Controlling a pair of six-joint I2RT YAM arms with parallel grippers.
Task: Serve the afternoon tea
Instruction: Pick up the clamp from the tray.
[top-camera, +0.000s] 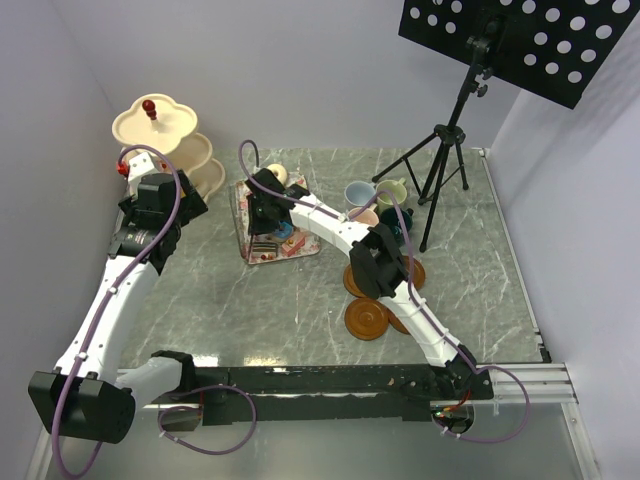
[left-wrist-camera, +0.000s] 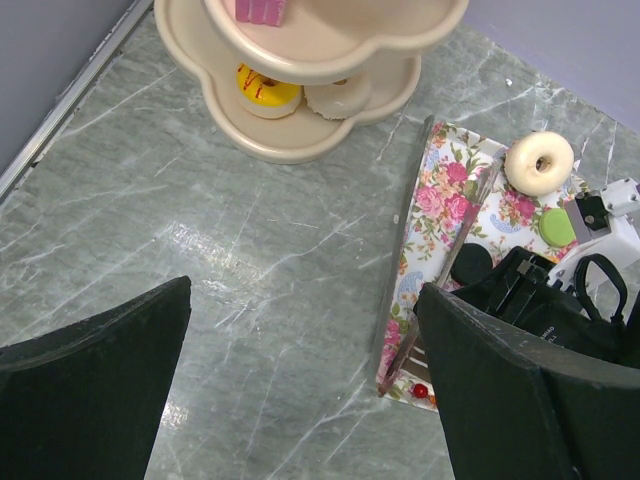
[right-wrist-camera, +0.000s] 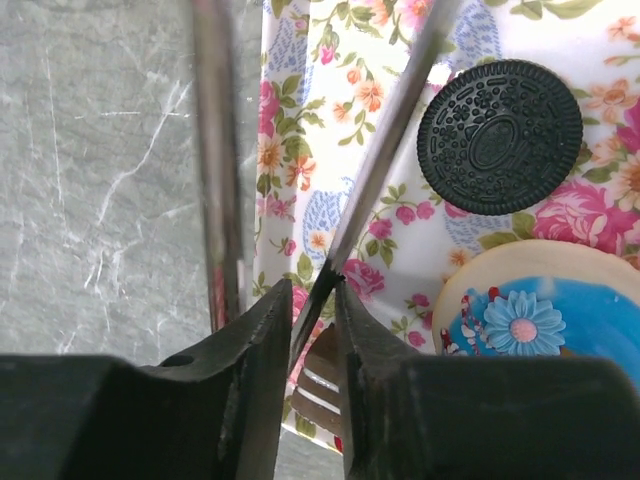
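My right gripper (right-wrist-camera: 312, 300) hangs over the floral tray (right-wrist-camera: 300, 100), closing on one arm of the metal tongs (right-wrist-camera: 385, 140); the other tong arm (right-wrist-camera: 215, 150) runs outside the left finger. A black sandwich biscuit (right-wrist-camera: 498, 122), a blue-flowered cookie (right-wrist-camera: 540, 310) and a brown layered cake (right-wrist-camera: 320, 385) lie on the tray. My left gripper (left-wrist-camera: 300, 380) is wide open above bare table, between the cream stand (left-wrist-camera: 300, 140) and the tray (left-wrist-camera: 440, 190). A yellow cake (left-wrist-camera: 266, 88) sits on the stand. A white donut (left-wrist-camera: 539, 162) lies on the tray.
Light blue (top-camera: 358, 193), light green (top-camera: 392, 190) and pink (top-camera: 365, 215) mugs cluster at the back centre beside the right arm. Brown saucers (top-camera: 365, 318) lie under its elbow. A black tripod (top-camera: 440, 170) stands at the back right.
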